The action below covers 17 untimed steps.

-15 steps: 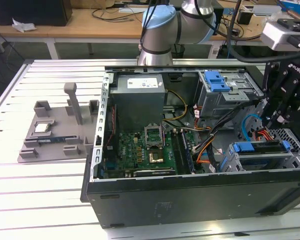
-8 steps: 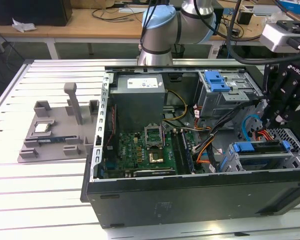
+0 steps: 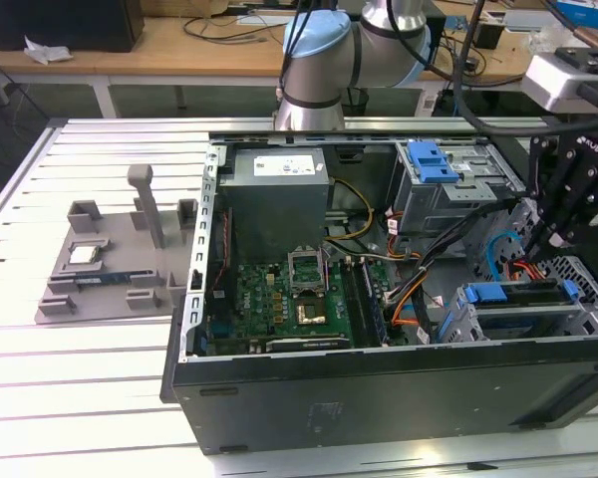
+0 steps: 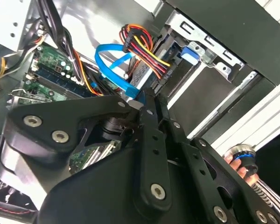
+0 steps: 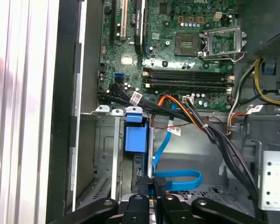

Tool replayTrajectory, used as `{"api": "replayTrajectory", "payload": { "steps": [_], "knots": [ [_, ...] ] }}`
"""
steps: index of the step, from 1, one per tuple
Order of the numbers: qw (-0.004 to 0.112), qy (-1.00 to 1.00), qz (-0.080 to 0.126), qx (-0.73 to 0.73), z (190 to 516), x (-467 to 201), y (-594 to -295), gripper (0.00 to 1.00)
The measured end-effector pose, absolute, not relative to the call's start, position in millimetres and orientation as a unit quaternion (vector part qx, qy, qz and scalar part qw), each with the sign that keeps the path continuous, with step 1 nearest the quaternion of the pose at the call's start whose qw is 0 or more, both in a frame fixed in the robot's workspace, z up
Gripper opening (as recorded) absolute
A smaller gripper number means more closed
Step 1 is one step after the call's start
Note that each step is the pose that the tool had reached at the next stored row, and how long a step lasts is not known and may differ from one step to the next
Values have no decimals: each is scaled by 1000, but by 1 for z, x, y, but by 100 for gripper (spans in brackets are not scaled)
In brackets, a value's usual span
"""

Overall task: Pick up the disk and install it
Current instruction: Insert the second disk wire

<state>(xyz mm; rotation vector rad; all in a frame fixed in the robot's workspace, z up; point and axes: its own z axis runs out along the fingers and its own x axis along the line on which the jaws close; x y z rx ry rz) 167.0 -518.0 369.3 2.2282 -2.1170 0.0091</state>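
Gripper sits inside the open computer case at the exterior view's right, black fingers drawn tight together above and behind the disk. Disk lies in the lower drive bay, near the case's front wall, blue caddy frame showing along its edge and its blue latch end near the bay's metal rail. In the second wrist view the fingers meet at the drive's connector end, where a blue data cable and a red-yellow-black power cable bundle come in; little free room there, cables crowd just beside the fingertips. Blue cable loops flat under the gripper in the first wrist view. Bay walls box the disk on both sides. Upper drive cage with a blue latch stands farther back, apart from the gripper. Motherboard fills the case floor toward the exterior view's left, with an open CPU socket and black memory slots; more open room above it. Power supply sits at the back. Grey fixture tray rests on the slatted table, well apart from the case.
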Motion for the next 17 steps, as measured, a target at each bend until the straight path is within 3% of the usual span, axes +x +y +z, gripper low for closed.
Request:
{"api": "replayTrajectory", "payload": {
  "steps": [17],
  "knots": [
    [35,-681,3,732,345,167,-527,16]
  ]
}}
